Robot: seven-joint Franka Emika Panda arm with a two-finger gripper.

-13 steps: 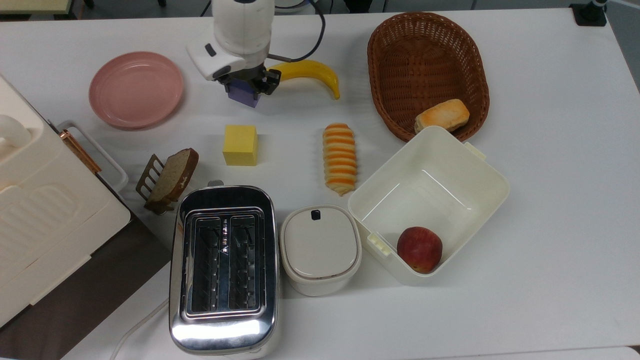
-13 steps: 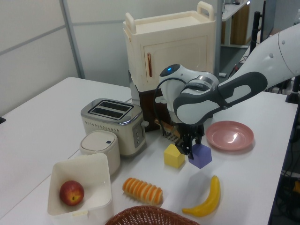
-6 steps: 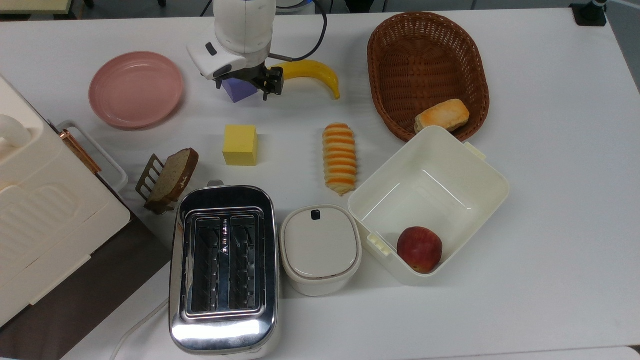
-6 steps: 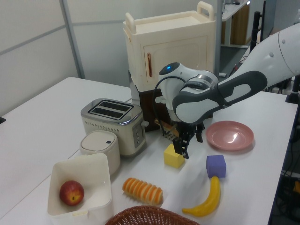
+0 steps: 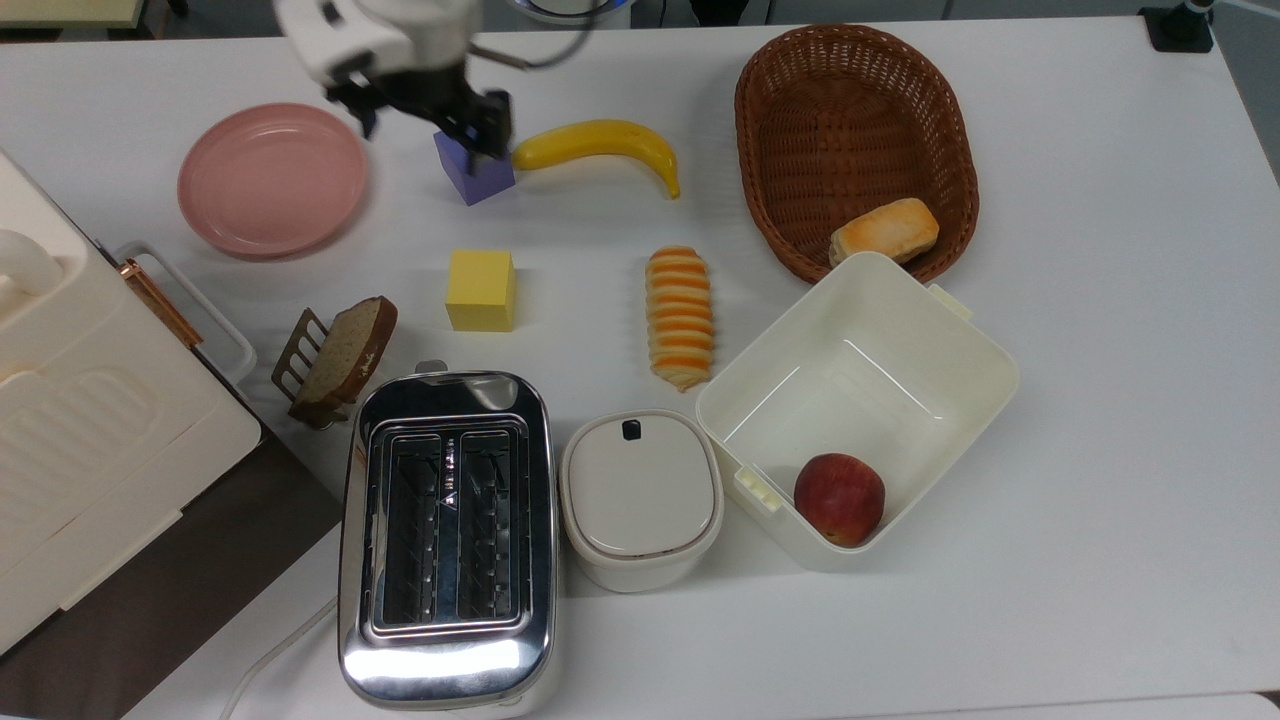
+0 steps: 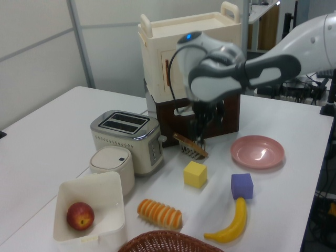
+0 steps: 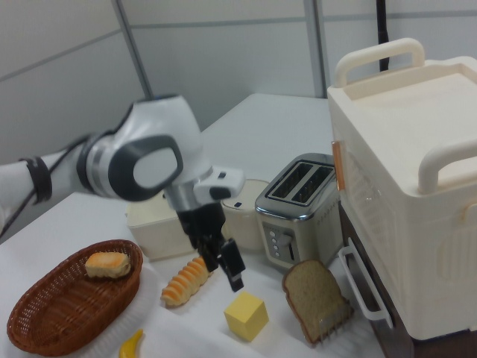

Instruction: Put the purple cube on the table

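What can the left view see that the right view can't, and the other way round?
Left view: the purple cube resting on the table, the pink plate and the apple. Right view: the bun lying in the basket. Both: the yellow cube, the toaster, the striped roll and the robot's hand.

1. No readable text, brand, number or sign appears on any item in the three views.
2. The toaster (image 5: 447, 535) and the lidded pot (image 5: 640, 497) carry no legible label.
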